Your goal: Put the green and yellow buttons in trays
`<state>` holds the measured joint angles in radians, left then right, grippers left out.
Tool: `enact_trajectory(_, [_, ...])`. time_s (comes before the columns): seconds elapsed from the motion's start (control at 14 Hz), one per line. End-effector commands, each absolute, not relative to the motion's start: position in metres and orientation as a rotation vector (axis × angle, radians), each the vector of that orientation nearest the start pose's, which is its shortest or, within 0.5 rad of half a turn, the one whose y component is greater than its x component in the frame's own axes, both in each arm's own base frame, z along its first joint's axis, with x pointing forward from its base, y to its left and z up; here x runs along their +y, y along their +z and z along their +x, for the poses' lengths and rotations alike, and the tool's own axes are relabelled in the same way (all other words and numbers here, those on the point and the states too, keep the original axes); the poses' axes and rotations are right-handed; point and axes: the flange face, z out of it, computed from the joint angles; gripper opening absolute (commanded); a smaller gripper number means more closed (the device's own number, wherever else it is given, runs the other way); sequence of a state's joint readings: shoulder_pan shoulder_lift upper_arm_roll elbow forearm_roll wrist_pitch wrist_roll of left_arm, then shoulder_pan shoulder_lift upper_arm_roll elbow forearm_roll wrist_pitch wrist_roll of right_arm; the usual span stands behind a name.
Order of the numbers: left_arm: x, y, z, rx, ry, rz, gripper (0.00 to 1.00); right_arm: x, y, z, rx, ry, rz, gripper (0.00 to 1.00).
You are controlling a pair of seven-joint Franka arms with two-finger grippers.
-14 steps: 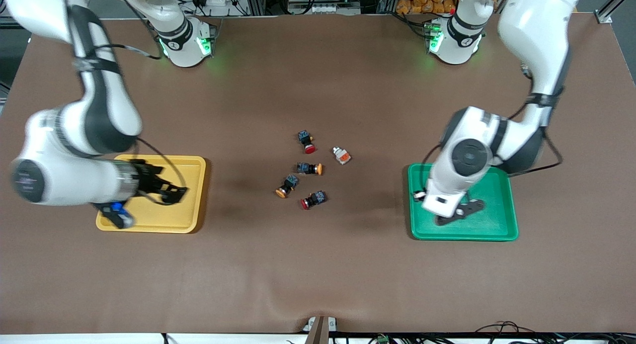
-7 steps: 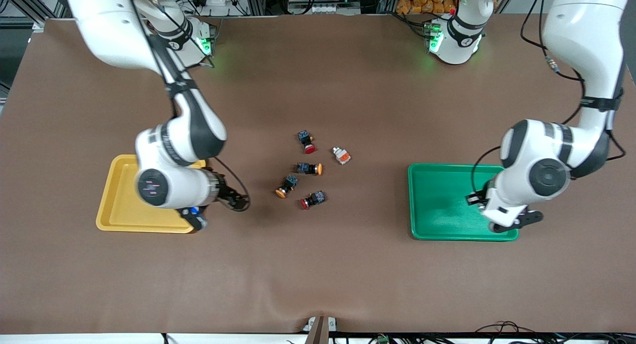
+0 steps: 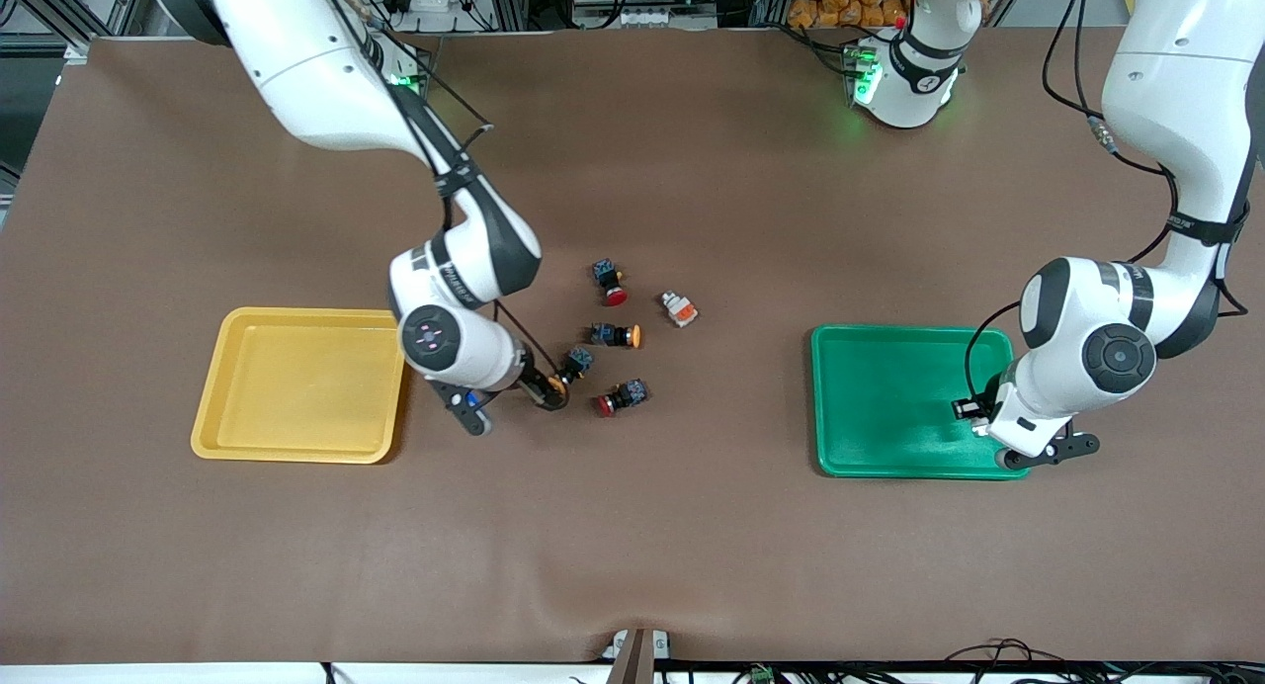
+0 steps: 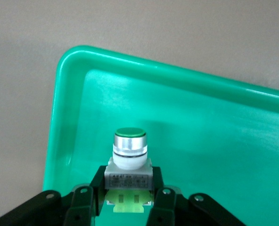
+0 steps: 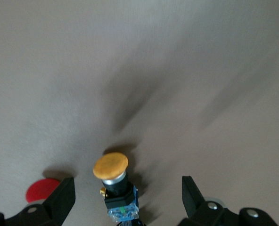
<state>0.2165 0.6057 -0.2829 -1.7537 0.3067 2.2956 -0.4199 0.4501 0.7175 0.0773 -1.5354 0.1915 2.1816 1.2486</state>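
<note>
1. Beside the shallow yellow plastic tray (image 3: 296,384), at its 3 o'clock, my right gripper (image 3: 542,392) spreads its fingers wide around an orange-yellow round-capped button on a black-blue body (image 5: 115,184).
2. Over the shallow green plastic tray (image 3: 894,397), at its 4 o'clock corner, my left gripper (image 4: 125,207) clamps a green-faced white-grey button (image 4: 129,162).

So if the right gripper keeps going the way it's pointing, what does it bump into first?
Probably the yellow-capped button: it sits between the open fingers of the right gripper. How far below is hard to judge.
</note>
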Motion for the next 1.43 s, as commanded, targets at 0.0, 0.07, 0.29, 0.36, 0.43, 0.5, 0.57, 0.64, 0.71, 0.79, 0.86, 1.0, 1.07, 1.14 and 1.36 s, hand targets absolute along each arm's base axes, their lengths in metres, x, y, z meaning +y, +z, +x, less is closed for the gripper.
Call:
enact_trajectory(0.0, [-0.019,0.220,0.666,-0.261,-0.053,-3.075,0.51,0.368,0.217,0.599,1.273,0.251,-2.770,1.00])
enact_trajectory(0.07, [-0.014,0.219,0.666,-0.273,-0.053,-3.074,1.00,0.372,0.213,0.598,1.280,0.239,-2.768,1.00])
enact_trajectory(0.29, [-0.022,0.232,0.667,-0.275,-0.074,-3.075,1.00,0.381,0.195,0.589,1.251,0.220,-2.824,0.81])
enact_trajectory(0.36, [-0.029,0.240,0.668,-0.275,-0.088,-3.082,1.00,0.384,0.187,0.588,1.249,0.213,-2.824,0.79])
enact_trajectory(0.43, [-0.048,0.250,0.668,-0.269,-0.097,-3.102,1.00,0.387,0.184,0.588,1.265,0.179,-2.800,0.75])
enact_trajectory(0.5, [-0.069,0.258,0.664,-0.309,-0.067,-3.112,1.00,0.389,0.179,0.589,1.288,0.147,-2.784,0.65])
enact_trajectory(0.57, [-0.087,0.267,0.660,-0.377,-0.036,-3.106,1.00,0.392,0.179,0.588,1.305,0.128,-2.782,0.39])
enact_trajectory(0.64, [-0.111,0.274,0.654,-0.423,-0.013,-3.112,1.00,0.392,0.181,0.589,1.311,0.112,-2.787,0.12])
enact_trajectory(0.71, [-0.135,0.279,0.648,-0.456,0.010,-3.122,1.00,0.389,0.183,0.590,1.305,0.096,-2.801,0.00])
enact_trajectory(0.79, [-0.156,0.284,0.642,-0.511,0.035,-3.122,1.00,0.386,0.185,0.592,1.297,0.080,-2.817,0.00])
enact_trajectory(0.86, [-0.178,0.287,0.635,-0.568,0.052,-3.124,1.00,0.382,0.189,0.593,1.298,0.081,-2.835,0.00])
enact_trajectory(1.0, [-0.223,0.293,0.619,-0.647,0.093,-3.125,1.00,0.365,0.207,0.597,1.311,0.093,-2.905,0.00])
enact_trajectory(1.07, [-0.243,0.292,0.609,-0.673,0.114,-3.114,1.00,0.354,0.215,0.599,1.297,0.090,-2.964,0.00])
enact_trajectory(1.14, [-0.266,0.289,0.598,-0.689,0.125,-3.104,1.00,0.345,0.222,0.600,1.273,0.100,-3.016,0.00])
enact_trajectory(1.36, [-0.322,0.282,0.570,-0.753,0.149,-3.078,1.00,0.294,0.260,0.613,1.164,0.205,-3.118,0.00])
